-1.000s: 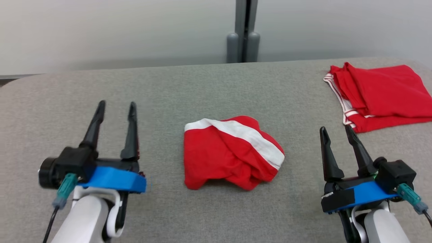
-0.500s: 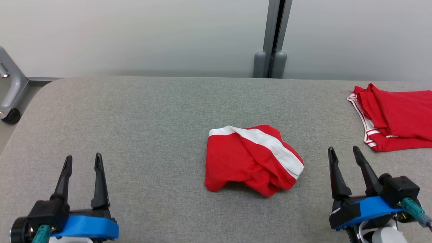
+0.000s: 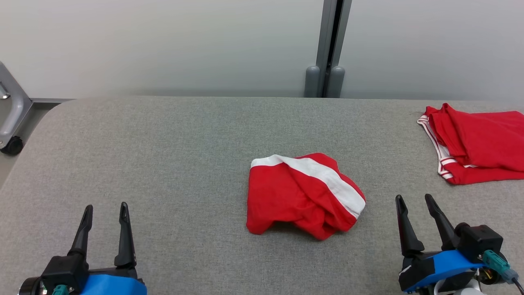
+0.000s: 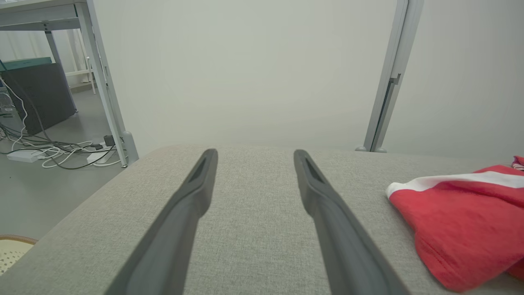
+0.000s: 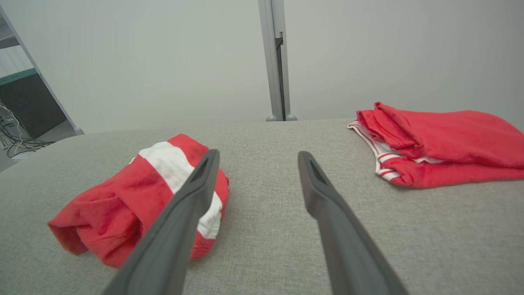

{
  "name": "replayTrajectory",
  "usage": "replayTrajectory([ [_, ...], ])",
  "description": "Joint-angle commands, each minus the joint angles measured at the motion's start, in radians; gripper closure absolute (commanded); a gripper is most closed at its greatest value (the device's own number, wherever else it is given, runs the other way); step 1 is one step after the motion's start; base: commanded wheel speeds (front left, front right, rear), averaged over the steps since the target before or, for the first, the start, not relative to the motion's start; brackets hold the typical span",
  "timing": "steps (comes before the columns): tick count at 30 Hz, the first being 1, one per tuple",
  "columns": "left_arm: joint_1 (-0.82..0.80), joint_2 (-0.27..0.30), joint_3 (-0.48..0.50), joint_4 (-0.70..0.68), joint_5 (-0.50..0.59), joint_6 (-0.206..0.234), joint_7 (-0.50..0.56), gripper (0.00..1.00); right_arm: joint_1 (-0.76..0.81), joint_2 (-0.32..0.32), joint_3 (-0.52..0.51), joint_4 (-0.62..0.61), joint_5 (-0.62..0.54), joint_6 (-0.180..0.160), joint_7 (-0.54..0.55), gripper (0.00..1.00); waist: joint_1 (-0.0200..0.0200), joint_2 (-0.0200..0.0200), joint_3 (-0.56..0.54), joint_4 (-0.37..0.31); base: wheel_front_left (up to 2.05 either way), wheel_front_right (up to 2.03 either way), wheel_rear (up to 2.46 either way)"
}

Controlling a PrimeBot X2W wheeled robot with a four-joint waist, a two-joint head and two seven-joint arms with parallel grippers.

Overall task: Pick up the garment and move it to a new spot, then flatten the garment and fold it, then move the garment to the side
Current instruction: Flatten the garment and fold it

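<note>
A crumpled red garment with a broad white band [image 3: 303, 194] lies bunched in the middle of the grey padded table [image 3: 163, 155]. My left gripper [image 3: 105, 209] stands open at the lower left, well apart from it, with nothing between its fingers. My right gripper [image 3: 413, 201] stands open at the lower right, a short way right of the garment, also empty. The left wrist view has the garment [image 4: 458, 221] at its right edge, beyond the open gripper [image 4: 254, 157]. In the right wrist view the garment [image 5: 135, 200] lies left of the open gripper [image 5: 257, 157].
A second red garment with white-striped trim [image 3: 475, 143] lies folded at the table's far right, seen again in the right wrist view [image 5: 434, 143]. A grey post [image 3: 327, 49] stands against the wall behind. A wheeled metal frame [image 3: 10, 123] sits off the table's left corner.
The head camera has shifted, so the whole picture moved. Both grippers sit lower in the picture than before, the left one markedly so. The garment has not changed shape.
</note>
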Motion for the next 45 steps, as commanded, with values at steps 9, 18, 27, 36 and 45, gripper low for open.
replayTrajectory([
  [9, -0.007, -0.020, 0.029, 0.013, 0.035, -0.023, -0.004, 0.00, 0.012, -0.001, -0.005, 0.002, 0.006, 0.000, 0.005, 0.00, 0.0001, 0.0000, 0.003, -0.002, 0.00, 0.00, 0.00],
  [18, -0.019, -0.041, 0.043, 0.018, 0.064, -0.043, -0.004, 0.00, -0.049, -0.001, 0.035, 0.006, -0.011, 0.000, 0.013, 0.00, 0.0001, 0.0000, 0.009, 0.009, 0.00, 0.00, 0.00],
  [27, -0.037, -0.061, 0.044, 0.018, 0.082, -0.057, -0.004, 0.00, -0.119, -0.002, 0.069, 0.082, -0.030, 0.000, 0.032, 0.00, 0.0001, 0.0000, 0.023, 0.050, 0.00, 0.00, 0.00],
  [36, -0.049, -0.083, 0.049, 0.027, 0.096, -0.074, -0.004, 0.00, -0.188, -0.006, 0.063, 0.322, -0.040, 0.000, 0.006, 0.00, 0.0001, 0.0000, 0.045, 0.105, 0.00, 0.00, 0.00],
  [45, -0.062, -0.096, 0.056, 0.037, 0.107, -0.085, -0.004, 0.00, -0.252, -0.007, 0.062, 0.545, -0.031, 0.000, -0.035, 0.00, 0.0001, 0.0000, 0.056, 0.139, 0.00, 0.00, 0.00],
])
